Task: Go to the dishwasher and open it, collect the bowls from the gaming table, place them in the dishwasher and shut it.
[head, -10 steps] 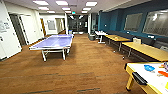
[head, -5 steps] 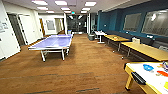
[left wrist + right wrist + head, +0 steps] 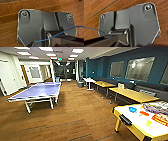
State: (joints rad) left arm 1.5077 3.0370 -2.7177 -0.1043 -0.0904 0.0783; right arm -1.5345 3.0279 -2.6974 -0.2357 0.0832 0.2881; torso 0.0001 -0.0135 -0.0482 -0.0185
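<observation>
On the gaming table [image 3: 130, 123], blue bowl [image 3: 132, 109], orange-red bowl [image 3: 144, 113].

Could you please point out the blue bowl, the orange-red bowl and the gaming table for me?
blue bowl [image 3: 132, 109], head view, its rim.
orange-red bowl [image 3: 143, 113], head view, its middle.
gaming table [image 3: 130, 128], head view, its yellowish edge.

gaming table [image 3: 130, 126] stands at the lower right of the head view: white top, yellowish edge and leg, a dark fitting on its near side. blue bowl [image 3: 132, 109] rests on the top near the left end. orange-red bowl [image 3: 144, 113] sits just beside it, apart. both upright.
</observation>
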